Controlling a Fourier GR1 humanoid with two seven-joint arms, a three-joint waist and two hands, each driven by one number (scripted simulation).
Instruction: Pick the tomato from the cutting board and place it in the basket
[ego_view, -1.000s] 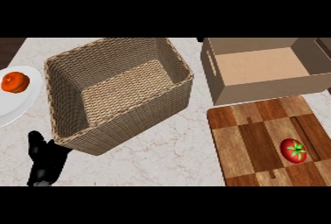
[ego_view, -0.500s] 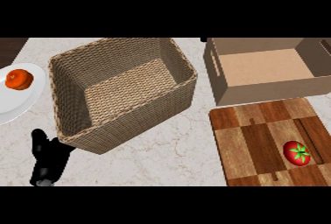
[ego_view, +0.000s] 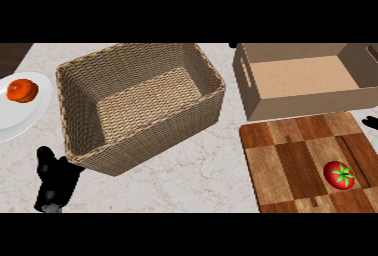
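The left hand (ego_view: 57, 181) rests at the lower left of the bench (ego_view: 199, 170), fingers relaxed and holding nothing, just beside the near corner of the basket (ego_view: 140, 105), as half a second ago. Left of the basket, a white plate (ego_view: 18, 112) carries an orange-red fruit (ego_view: 22, 90). Everything sits slightly more to the right in the view than before. Right of the basket stands a cardboard box (ego_view: 306, 80). Below it, the tomato (ego_view: 339, 175) lies on the cutting board (ego_view: 295, 160). At the right edge a black fingertip of the right hand (ego_view: 371, 121) now shows; its state I cannot tell.
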